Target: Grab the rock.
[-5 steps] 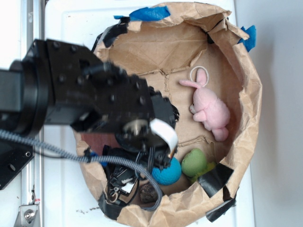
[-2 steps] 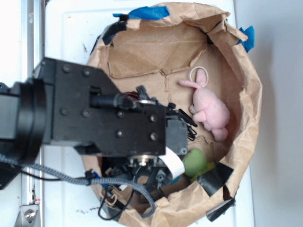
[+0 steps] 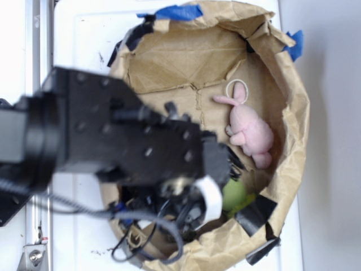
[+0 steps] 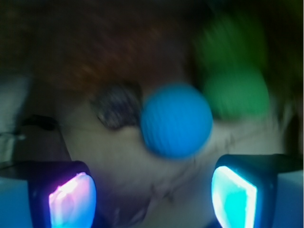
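Note:
In the blurred wrist view the rock [image 4: 117, 104] is a small dark speckled lump lying on the brown paper floor, just left of the blue ball [image 4: 176, 119]. My gripper [image 4: 152, 194] is open and empty, its two lit fingertips wide apart at the bottom of that view, with the rock and blue ball ahead of them. In the exterior view the black arm [image 3: 113, 135] covers the lower left of the paper-lined basket [image 3: 296, 130], so the rock and the blue ball are hidden there.
A green ball [image 3: 234, 195] [image 4: 235, 92] lies right of the blue ball, with a darker green shape [image 4: 232, 42] behind it. A pink plush bunny [image 3: 248, 127] rests at the basket's right side. Crumpled paper walls ring the basket; cables [image 3: 141, 237] hang by its lower left rim.
The arm has turned over the basket's lower left, covering the blue ball and the rock that showed a second ago. The toys have not moved.

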### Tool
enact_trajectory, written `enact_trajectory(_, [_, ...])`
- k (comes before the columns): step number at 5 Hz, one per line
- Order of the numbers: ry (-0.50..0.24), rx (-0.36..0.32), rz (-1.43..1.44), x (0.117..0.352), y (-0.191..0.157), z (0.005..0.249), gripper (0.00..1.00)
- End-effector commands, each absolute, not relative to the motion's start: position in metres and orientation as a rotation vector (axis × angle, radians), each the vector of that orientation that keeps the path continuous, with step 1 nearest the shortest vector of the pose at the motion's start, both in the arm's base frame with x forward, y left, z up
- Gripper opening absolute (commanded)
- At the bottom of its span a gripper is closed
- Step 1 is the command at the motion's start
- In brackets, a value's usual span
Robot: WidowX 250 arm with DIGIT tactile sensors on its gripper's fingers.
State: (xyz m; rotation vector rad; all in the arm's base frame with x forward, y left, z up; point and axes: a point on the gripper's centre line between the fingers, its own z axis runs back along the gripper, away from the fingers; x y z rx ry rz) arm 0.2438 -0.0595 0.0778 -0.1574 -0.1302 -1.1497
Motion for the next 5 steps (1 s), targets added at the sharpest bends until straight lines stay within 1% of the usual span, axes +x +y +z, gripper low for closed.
enact_trajectory(1, [-0.265, -0.128, -1.302, 0.260, -0.042, 0.092, 1.00])
enact_trajectory(2, [-0.331, -0.189, -1.415, 0.268, -0.055, 0.087, 1.00])
enact_trajectory(3, [-0.353, -0.268, -1.529, 0.267, -0.080, 0.083, 1.00])
enact_trajectory(4, [-0.357, -0.319, -1.641, 0.263, -0.100, 0.077, 1.00])
enact_trajectory(5, [-0.306, -0.318, -1.727, 0.252, -0.116, 0.078, 1.00])
